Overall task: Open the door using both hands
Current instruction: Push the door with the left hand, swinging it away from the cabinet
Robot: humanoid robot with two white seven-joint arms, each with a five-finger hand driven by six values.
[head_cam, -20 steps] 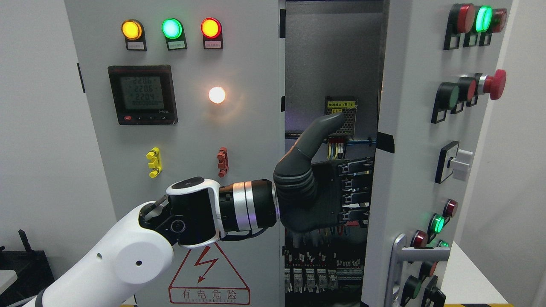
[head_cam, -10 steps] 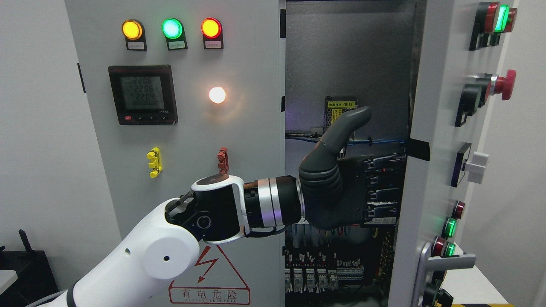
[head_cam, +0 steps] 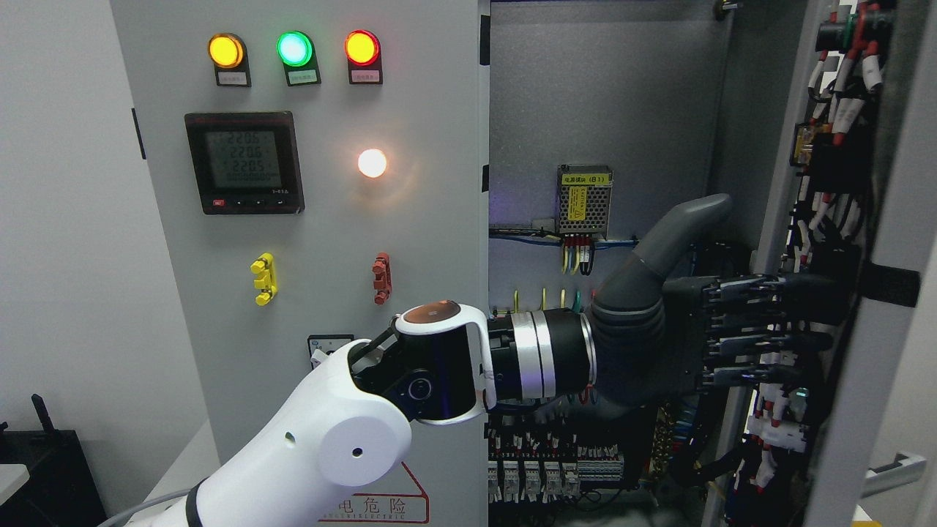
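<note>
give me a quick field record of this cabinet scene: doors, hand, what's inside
left door: grey metal left door, closed, three lamps lit
right door: grey right door swung open, wired back showing
left hand: dark grey left hand, fingers extended flat against the right door's inner side, thumb up
right hand: not in view
interior: perforated metal power supply box, row of terminal blocks

You see a matt grey painted metal door [head_cam: 871,366], a matt rubbery left robot hand [head_cam: 659,329], and a glossy white plastic arm [head_cam: 307,454].

Setting: electrical test lab or plant room. Evidence: grey control cabinet [head_cam: 322,219] with amber, green and red indicator lamps [head_cam: 293,48], digital power meter [head_cam: 244,162], high-voltage warning sign [head_cam: 370,505], exposed terminal blocks and wiring [head_cam: 549,468], plain white walls [head_cam: 66,219].
</note>
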